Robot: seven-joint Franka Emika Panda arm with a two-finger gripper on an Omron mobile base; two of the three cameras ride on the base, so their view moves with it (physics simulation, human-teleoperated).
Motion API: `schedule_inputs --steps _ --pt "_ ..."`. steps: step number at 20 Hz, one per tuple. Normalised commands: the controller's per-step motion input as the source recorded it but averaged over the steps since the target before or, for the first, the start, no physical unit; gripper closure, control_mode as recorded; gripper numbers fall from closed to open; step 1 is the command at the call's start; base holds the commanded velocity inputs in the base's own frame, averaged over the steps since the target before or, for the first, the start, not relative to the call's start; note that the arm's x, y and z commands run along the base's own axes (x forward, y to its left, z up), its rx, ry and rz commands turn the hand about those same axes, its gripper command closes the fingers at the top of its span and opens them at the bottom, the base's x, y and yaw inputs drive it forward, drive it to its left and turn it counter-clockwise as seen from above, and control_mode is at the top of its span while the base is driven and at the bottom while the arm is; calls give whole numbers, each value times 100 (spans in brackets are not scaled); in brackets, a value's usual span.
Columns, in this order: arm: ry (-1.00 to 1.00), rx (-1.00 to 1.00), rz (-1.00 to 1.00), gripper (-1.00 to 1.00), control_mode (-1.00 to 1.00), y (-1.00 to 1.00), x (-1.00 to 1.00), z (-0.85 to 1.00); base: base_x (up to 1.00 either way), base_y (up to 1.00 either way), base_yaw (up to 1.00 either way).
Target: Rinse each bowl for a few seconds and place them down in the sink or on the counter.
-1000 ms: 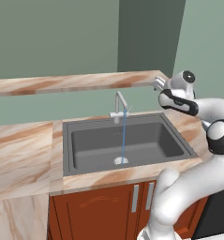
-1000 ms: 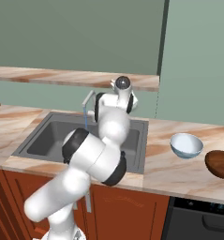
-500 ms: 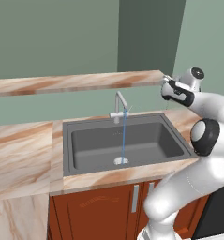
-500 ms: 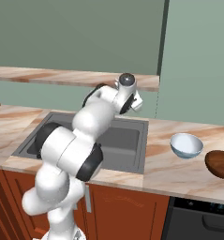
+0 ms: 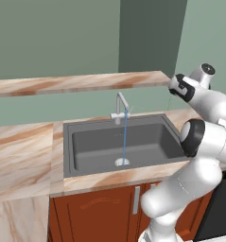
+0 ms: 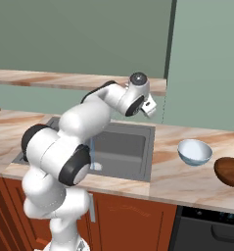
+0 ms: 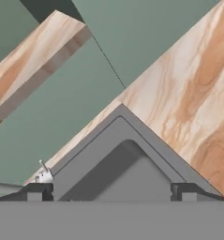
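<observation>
Water runs in a thin stream from the faucet (image 5: 120,105) into the sink (image 5: 119,144) in the left base view, dropping to the drain (image 5: 122,162). Up at the right, the gripper (image 5: 173,86) hangs above the counter (image 5: 24,151), past the basin's right rim, just under the end of the shelf (image 5: 76,82); its jaws can't be read here.

Over to the right base view: there's the pale blue-grey bowl (image 6: 194,151), upright on the counter to the right of the sink, lighter inside, round and glossy, so no long axis to line up on. A dark brown bowl (image 6: 229,171) sits just beside it, further right. The gripper (image 6: 150,107) is up and left of the pale bowl, well apart from it, so I'd judge the next reach goes rightward and down.

Hand view now: both fingertips (image 7: 34,191) stand wide apart, nothing between them, looking down at the sink's corner and bare marble.
</observation>
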Motion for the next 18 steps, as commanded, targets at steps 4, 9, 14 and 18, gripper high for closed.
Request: schedule_inputs --steps 4,9,14,18 --pt "8 -3 -1 -100 -100 -17 -37 4 0 0 0" --pt "6 0 -4 -100 -100 -21 -40 0 0 0 0" --pt "2 -4 1 -100 -100 -18 -31 1 0 0 0" --pt "1 -11 5 -100 -100 -17 -17 -4 0 0 0"
